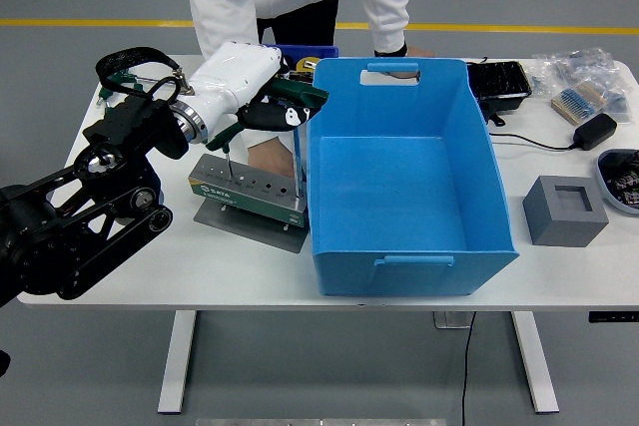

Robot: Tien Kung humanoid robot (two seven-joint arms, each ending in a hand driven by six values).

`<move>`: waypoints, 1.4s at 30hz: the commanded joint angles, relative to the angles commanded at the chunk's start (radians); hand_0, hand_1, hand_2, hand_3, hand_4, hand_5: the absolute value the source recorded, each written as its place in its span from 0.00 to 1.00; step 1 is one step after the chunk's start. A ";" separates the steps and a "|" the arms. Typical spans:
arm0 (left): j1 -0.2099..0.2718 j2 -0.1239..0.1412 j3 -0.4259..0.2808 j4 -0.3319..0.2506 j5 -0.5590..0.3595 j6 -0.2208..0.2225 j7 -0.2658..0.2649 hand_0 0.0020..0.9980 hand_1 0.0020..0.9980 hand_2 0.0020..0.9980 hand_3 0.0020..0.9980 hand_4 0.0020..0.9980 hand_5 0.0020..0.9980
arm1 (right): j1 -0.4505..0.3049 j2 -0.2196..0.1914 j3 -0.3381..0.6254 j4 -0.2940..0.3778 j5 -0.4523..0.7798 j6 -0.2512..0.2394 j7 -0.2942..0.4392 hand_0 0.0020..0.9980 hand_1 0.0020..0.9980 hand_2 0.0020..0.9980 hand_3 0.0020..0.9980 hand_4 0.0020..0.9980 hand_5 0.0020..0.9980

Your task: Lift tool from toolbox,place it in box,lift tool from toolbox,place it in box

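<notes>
My left hand, white-shelled with black fingers, is shut on a green-handled screwdriver. The tool's thin shaft hangs down beside the blue box's left wall, its tip still in the grey tool rack. Another small screwdriver stands upright in the rack. The big blue box is open in the middle of the table, right of the rack, with nothing visible inside. A person in white stands at the far side, one hand resting by the box's far rim. No right arm shows.
A small dark blue bin with tools sits behind the rack. Right of the box are a grey hollow block, a black tray, a black charger with its cable, and plastic bags.
</notes>
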 joint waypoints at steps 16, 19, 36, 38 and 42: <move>-0.137 0.070 -0.009 -0.068 -0.060 -0.045 0.013 0.12 0.00 0.00 0.03 0.71 0.63 | 0.005 -0.003 -0.002 0.000 0.006 0.000 0.001 0.70 0.67 0.73 0.56 0.80 0.69; -0.154 0.069 -0.023 -0.086 -0.062 -0.045 0.013 0.12 0.00 0.00 0.03 0.70 0.61 | 0.006 -0.003 -0.001 0.000 0.005 0.000 0.001 0.70 0.67 0.73 0.56 0.80 0.69; -0.167 -0.032 0.087 -0.148 -0.127 -0.005 -0.006 0.12 0.00 0.00 0.03 0.68 0.59 | 0.011 -0.006 0.006 0.000 -0.010 -0.001 -0.002 0.70 0.67 0.73 0.56 0.80 0.69; -0.168 -0.042 0.139 -0.130 -0.143 0.005 -0.014 0.12 0.00 0.00 0.03 0.68 0.59 | 0.012 -0.006 0.004 0.001 -0.008 -0.001 -0.001 0.70 0.67 0.73 0.56 0.80 0.69; -0.174 -0.058 0.221 -0.088 -0.158 0.018 -0.030 0.12 0.00 0.00 0.04 0.68 0.59 | 0.015 -0.008 0.004 0.001 -0.007 -0.001 -0.001 0.70 0.67 0.73 0.56 0.80 0.69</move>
